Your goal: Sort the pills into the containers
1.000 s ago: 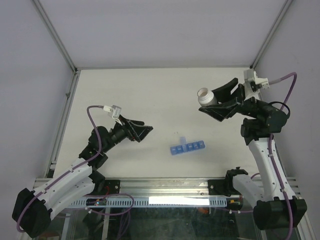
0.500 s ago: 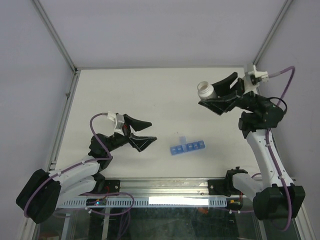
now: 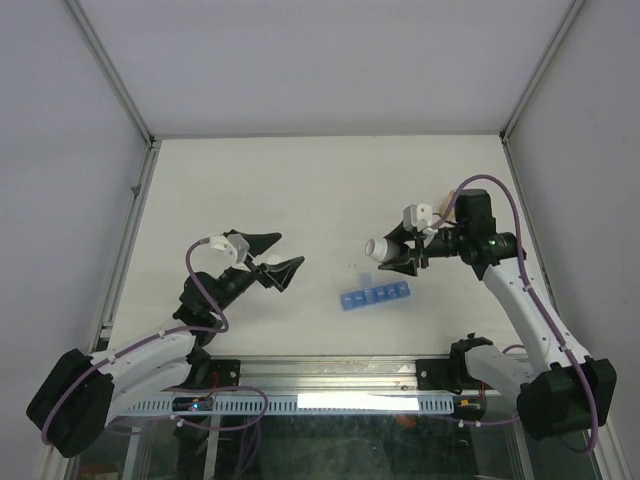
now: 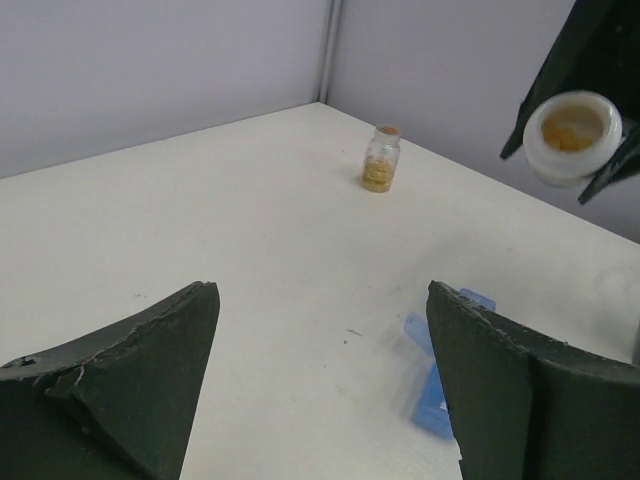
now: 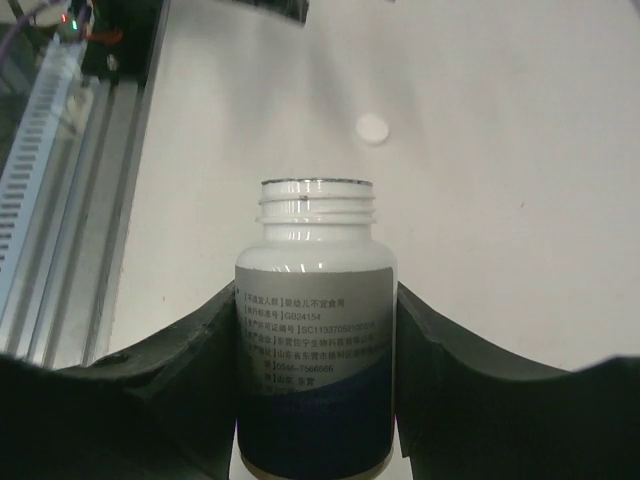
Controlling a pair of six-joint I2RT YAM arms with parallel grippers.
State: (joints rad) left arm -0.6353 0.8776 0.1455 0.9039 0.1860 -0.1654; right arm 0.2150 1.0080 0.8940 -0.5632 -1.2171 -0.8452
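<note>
**A:** What has changed over the last second?

**B:** The right gripper (image 3: 392, 252) has swung down and inward from the far right. The white bottle (image 3: 378, 247) it carries had its mouth up before. Now it lies about level, with its open mouth aimed at the left gripper (image 3: 290, 249). The left gripper has barely shifted, and the blue strip has stayed put.

**A:** And the two grippers' hold?

**B:** The right one is clenched on the bottle's body, one finger on each side of the label. The left one is spread wide with nothing between its fingers.

**A:** Count things for me.

**B:** There are two grippers, one bottle with no cap on, and one pill-organiser strip (image 3: 375, 296) with a single lid standing up. There is one small amber jar (image 4: 381, 158), upright, well beyond the left gripper's fingers. One white round disc (image 5: 372, 129) lies on the table (image 3: 300, 180) ahead of the bottle's mouth, toward the left gripper. I cannot tell what it is.

**A:** Where are the pills?

**B:** The left wrist view shows yellowish pills (image 4: 568, 130) inside the bottle's mouth, too bunched to count.

**A:** And the strip, relative to the grippers?

**B:** It lies flat on the table, just below and on the near side of the right gripper, not touching it. It is off to the right of the left gripper's fingertips. I cannot count its cells with certainty.
</note>
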